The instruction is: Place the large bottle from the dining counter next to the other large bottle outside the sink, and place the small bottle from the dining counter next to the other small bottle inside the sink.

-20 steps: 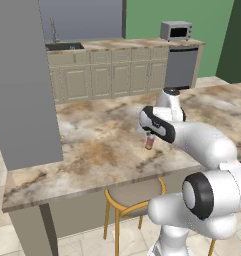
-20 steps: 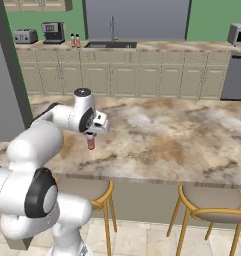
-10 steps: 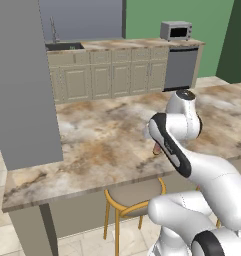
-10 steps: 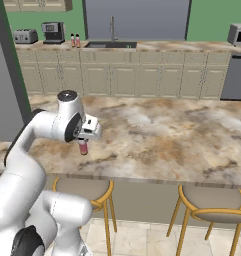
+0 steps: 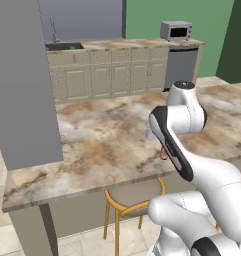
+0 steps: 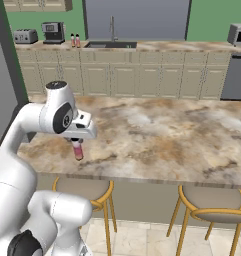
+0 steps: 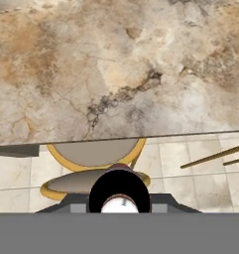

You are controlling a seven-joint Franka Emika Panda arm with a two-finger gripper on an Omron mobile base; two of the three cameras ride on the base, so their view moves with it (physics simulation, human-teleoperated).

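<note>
Step in hand: we judge that we are carrying the small bottle [image 6: 78, 149] away from the dining counter [image 6: 157, 135] toward the sink [image 6: 111, 44].
Jaws: pressed in on the small bottle's top; the bottle hangs straight down below the gripper [image 6: 77, 140].
Where the bottle is: in the right base view it hangs over the table's near edge, at about 8 o'clock of the slab, above a yellow-framed stool [image 6: 87, 192]. In the left base view only a sliver of it [image 5: 163, 153] shows behind the forearm.
How to do it well: we should keep the bottle upright and lifted clear of the stone as the base drives, since the grip is high on a slim body and a knock would swing it.
Where it must go: inside the basin, at about 12 o'clock across the room, under the curved faucet [image 6: 112, 27]. We should not set it by the two bottles [image 6: 75, 40] standing outside, just at 9 o'clock of the sink.
Look of the bottle: short and slim, pinkish-red body, paler toward the neck. In the hand view we look down on its round dark cap end with a pale centre [image 7: 119, 196].
</note>
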